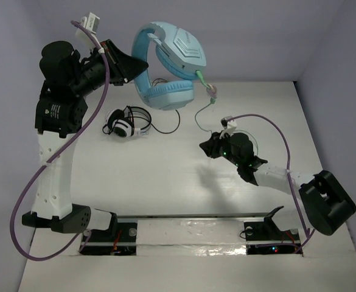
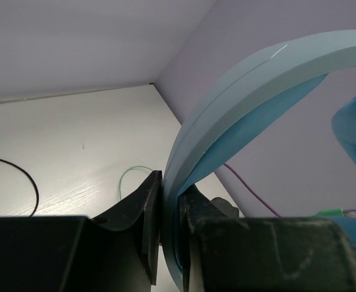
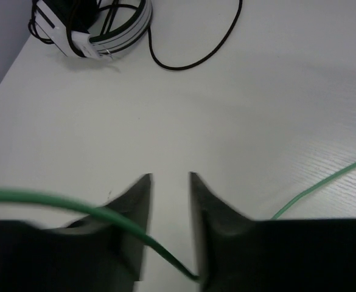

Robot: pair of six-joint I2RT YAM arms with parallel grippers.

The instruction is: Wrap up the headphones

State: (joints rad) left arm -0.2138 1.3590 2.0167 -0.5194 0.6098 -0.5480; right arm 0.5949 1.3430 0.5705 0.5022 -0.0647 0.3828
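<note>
L: my left gripper point(image 2: 170, 182) clamped on the headband of the light blue headphones point(image 1: 165, 94), holding them up over the table point(image 1: 165, 182) | mid: black-and-white headphones point(image 1: 124, 121) lying on the table | R: my right gripper point(image 3: 170, 176), jaws narrowly apart, pale green cable point(image 3: 44, 199) running through the gap

Small black-and-white plastic on-ear headphones point(image 1: 126, 122): lying flat on the white wood-grain table point(image 1: 165, 182), at about 10 o'clock from its centre in the top view. Thin black cable point(image 3: 178, 68): attached, trailing in a loose loop toward 3 o'clock.
</note>
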